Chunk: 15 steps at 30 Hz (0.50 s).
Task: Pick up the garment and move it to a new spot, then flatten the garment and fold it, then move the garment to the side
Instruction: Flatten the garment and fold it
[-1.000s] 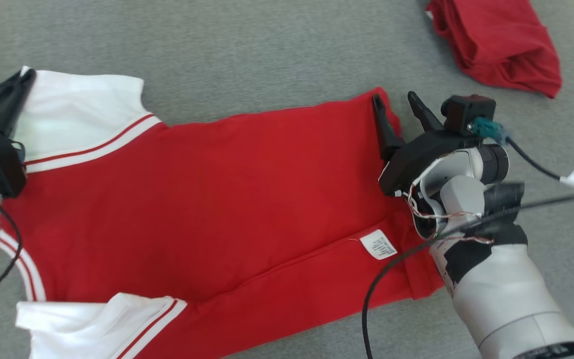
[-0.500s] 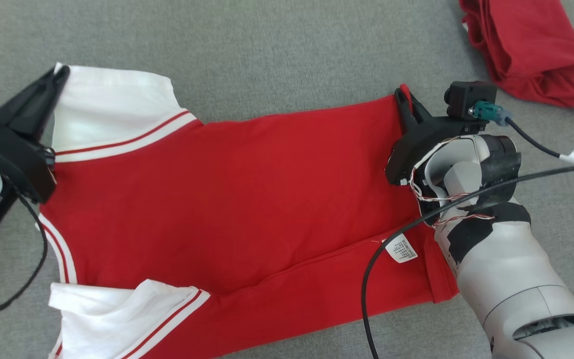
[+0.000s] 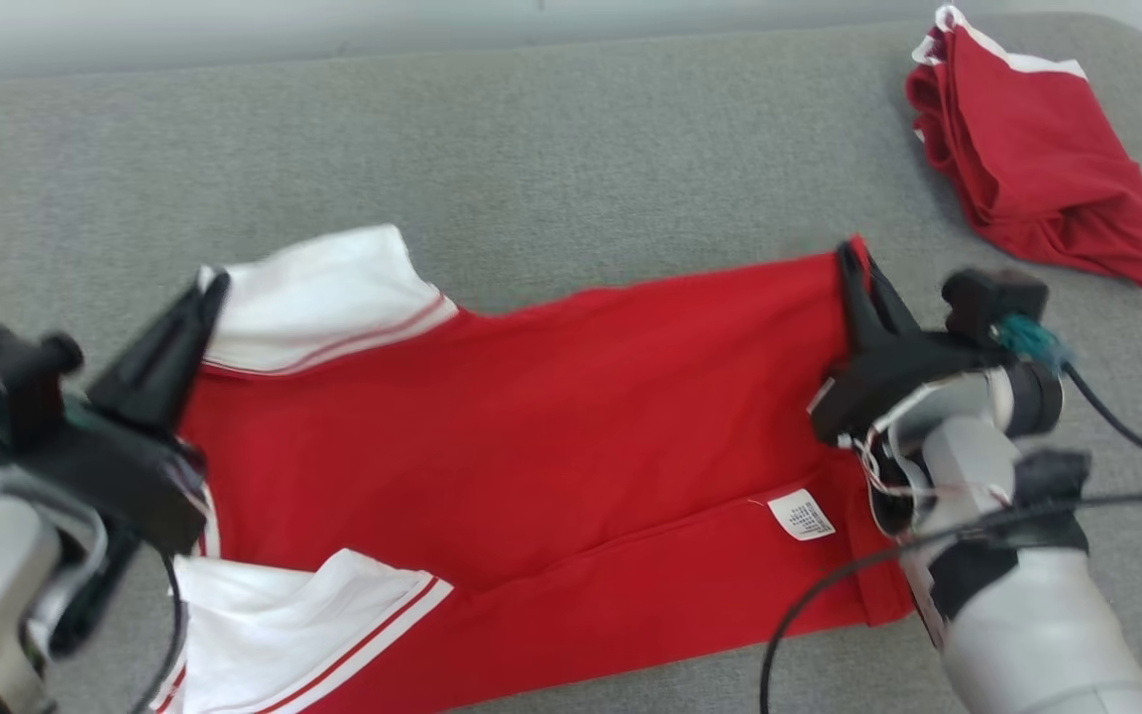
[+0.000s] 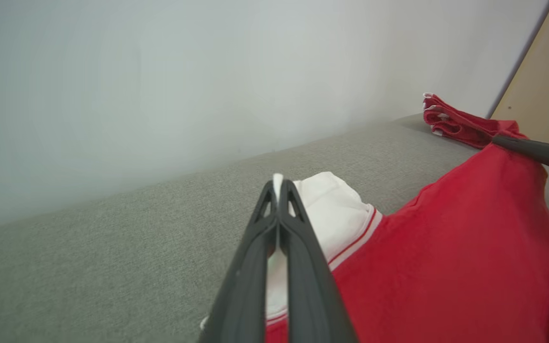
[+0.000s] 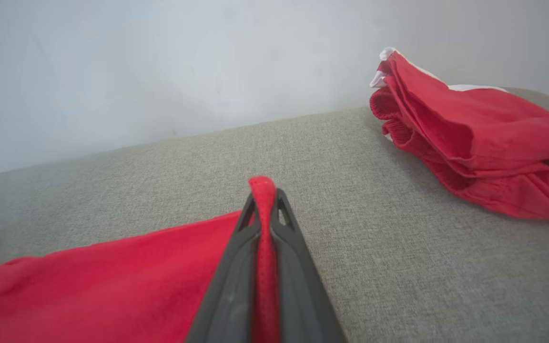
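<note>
Red garment [image 3: 531, 416] lay spread across the grey fabric surface [image 3: 531, 159]. The left hand [image 3: 217, 283] was clamped on its white sleeve [image 3: 333, 288]; the right hand [image 3: 851, 256] was clamped on its opposite red corner.

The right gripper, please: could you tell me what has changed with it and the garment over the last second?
The right gripper closed: a second ago its fingers stood open astride the red garment's far hem corner, and now it is shut on that corner. Unchanged: the left gripper stays shut on the white sleeve, and the folded red cloth lies where it was. The head view's shift is the camera's own.
</note>
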{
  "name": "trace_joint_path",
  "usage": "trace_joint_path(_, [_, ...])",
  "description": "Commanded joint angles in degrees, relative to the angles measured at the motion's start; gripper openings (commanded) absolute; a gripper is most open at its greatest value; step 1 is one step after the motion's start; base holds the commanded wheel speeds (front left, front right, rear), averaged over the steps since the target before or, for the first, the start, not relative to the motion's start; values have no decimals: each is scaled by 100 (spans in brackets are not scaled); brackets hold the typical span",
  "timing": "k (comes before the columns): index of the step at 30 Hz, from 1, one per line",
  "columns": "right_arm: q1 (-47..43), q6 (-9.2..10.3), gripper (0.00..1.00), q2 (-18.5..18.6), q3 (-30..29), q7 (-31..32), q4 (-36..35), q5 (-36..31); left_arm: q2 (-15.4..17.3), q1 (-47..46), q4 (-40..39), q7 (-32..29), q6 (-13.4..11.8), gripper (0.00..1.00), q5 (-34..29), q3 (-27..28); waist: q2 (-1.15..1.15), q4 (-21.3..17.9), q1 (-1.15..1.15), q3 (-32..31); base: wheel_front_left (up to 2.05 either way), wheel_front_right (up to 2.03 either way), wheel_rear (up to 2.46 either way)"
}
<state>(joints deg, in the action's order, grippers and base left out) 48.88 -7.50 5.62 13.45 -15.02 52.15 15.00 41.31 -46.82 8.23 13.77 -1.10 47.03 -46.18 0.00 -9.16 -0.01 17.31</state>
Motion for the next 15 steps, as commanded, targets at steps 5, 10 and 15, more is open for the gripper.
trace_joint_path(5, [-846, 1, 0, 248, 61, -15, -829, 389, -40, 884, -753, 133, -424, 0, -117, 195, 0, 223, 1, -181, 0, 0, 0])
trace_joint_path(10, [-1498, 1, 0, 445, 79, -16, -1383, 687, -356, 1698, -1361, 141, -707, 0, -439, 533, 0, 373, 1, -318, 0, 0, 0])
trace_joint_path(15, [-2138, 1, 0, 608, 112, -16, -2038, 929, -759, 2495, -1711, 143, -788, 0, -853, 992, 0, 488, 1, -436, 0, 0, 0])
